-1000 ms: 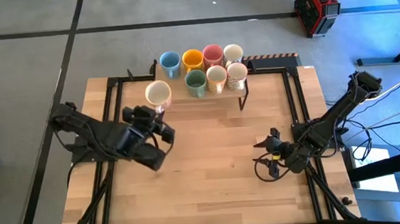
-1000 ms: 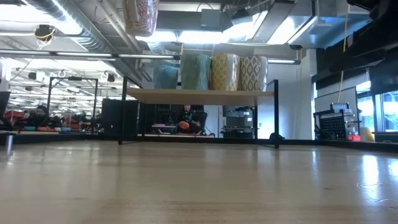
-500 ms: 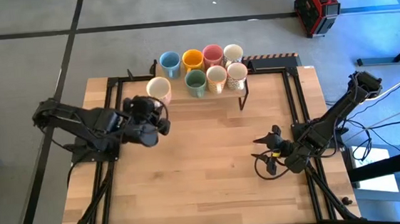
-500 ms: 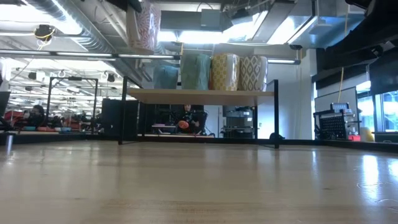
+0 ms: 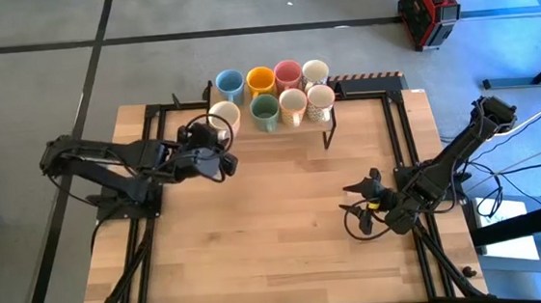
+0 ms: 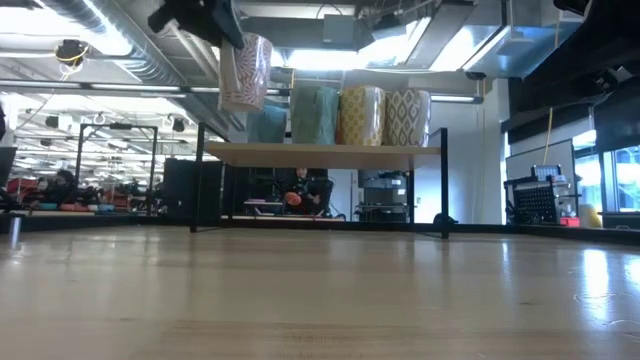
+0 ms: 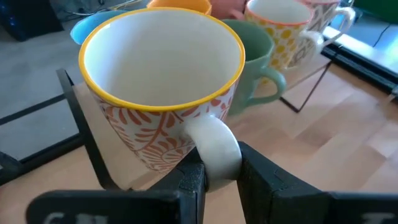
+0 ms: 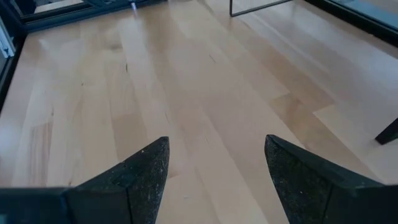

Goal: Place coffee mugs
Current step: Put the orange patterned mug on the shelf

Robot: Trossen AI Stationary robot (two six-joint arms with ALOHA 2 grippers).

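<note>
The left tool pinches the handle of a white mug with an orange leaf pattern and yellow rim, holding it in the air at the left end of the raised shelf, just beside the green mug. 7 mugs stand there in 2 rows. The right tool waits wide over the desk.

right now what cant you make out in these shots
- Held patterned mug: exactly how high it hangs above the shelf; the low view shows it tilted, base clear of the shelf top.
- Left end effector: cut off by the low view's top edge.
- Back-row mugs: patterns too small in the high view; hidden behind the front mugs in the low view.
</note>
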